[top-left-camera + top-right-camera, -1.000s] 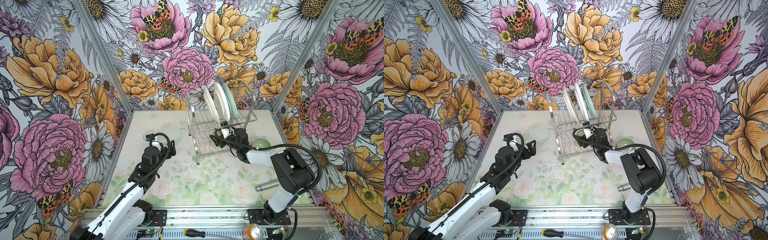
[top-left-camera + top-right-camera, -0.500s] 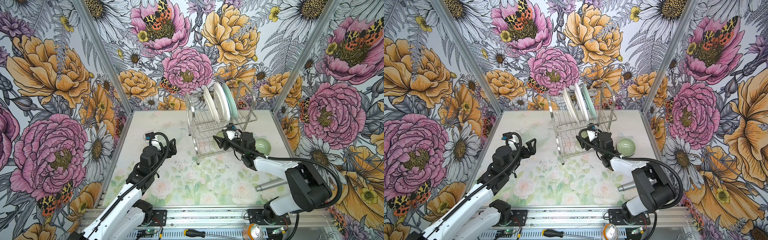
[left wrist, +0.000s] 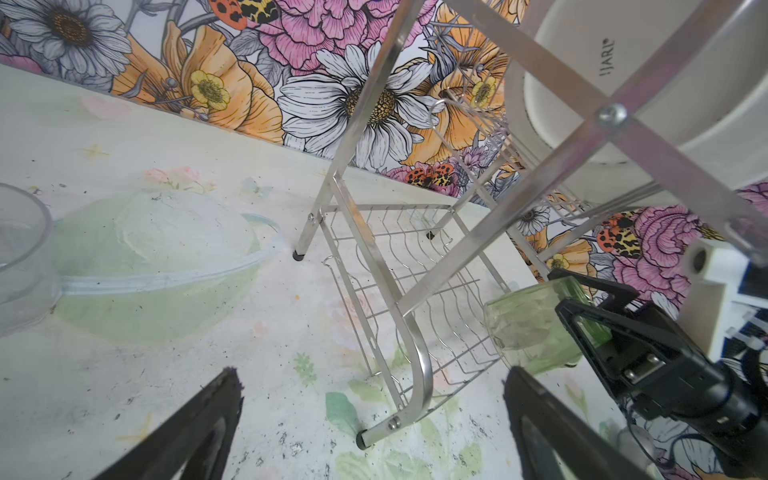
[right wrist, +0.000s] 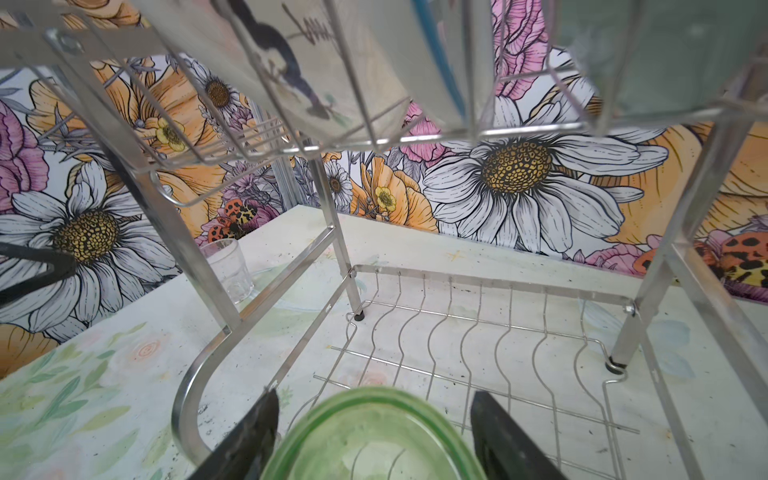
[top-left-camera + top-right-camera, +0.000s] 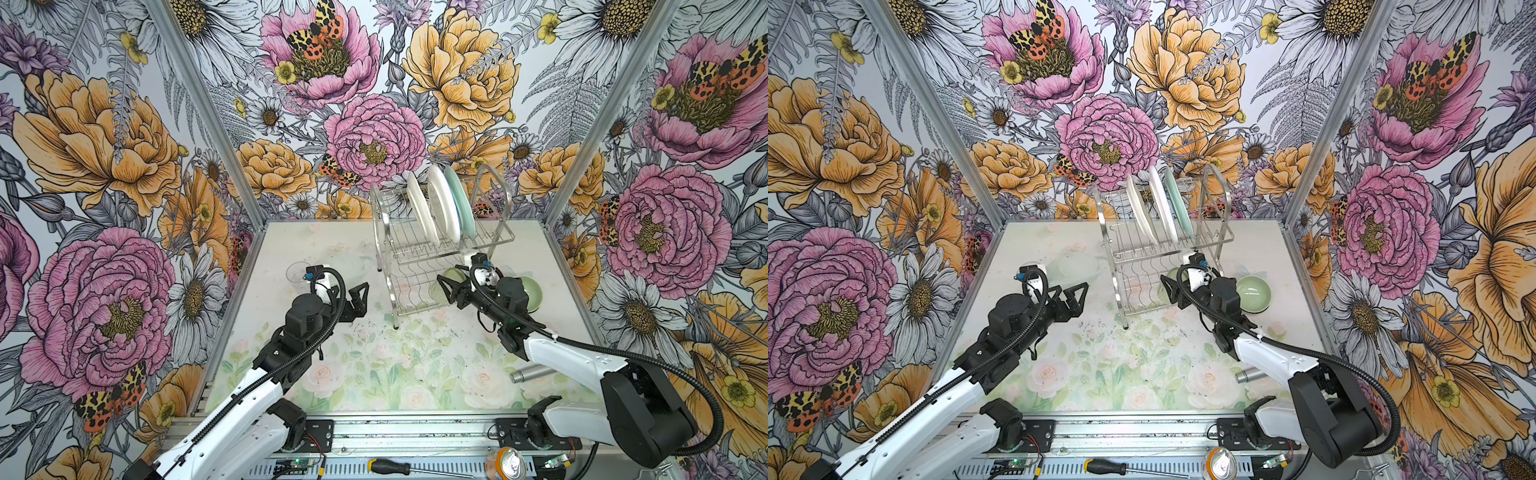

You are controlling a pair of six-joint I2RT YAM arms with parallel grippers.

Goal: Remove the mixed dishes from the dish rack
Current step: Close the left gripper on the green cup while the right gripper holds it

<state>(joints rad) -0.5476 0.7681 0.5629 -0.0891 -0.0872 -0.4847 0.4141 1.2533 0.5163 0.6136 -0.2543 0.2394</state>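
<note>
Your right gripper is closed on the green tumbler, with a finger against each side of it. It holds the tumbler tilted at the right end of the lower shelf of the dish rack, as the top views show it. You cannot tell whether the tumbler touches the wires there.

Your left gripper is wide open and holds nothing. It hangs over the table just left of the rack, pointing toward the rack's near leg.

Three plates stand on edge in the slots of the upper shelf. From left to right in both top views they are the cream plate, the white plate and the mint plate.

The other dishes sit on the table. The pale green bowl is upright to the right of the rack, partly behind your right arm. The clear glass stands behind your left gripper. A grey metal cylinder lies on its side near the front right.
</note>
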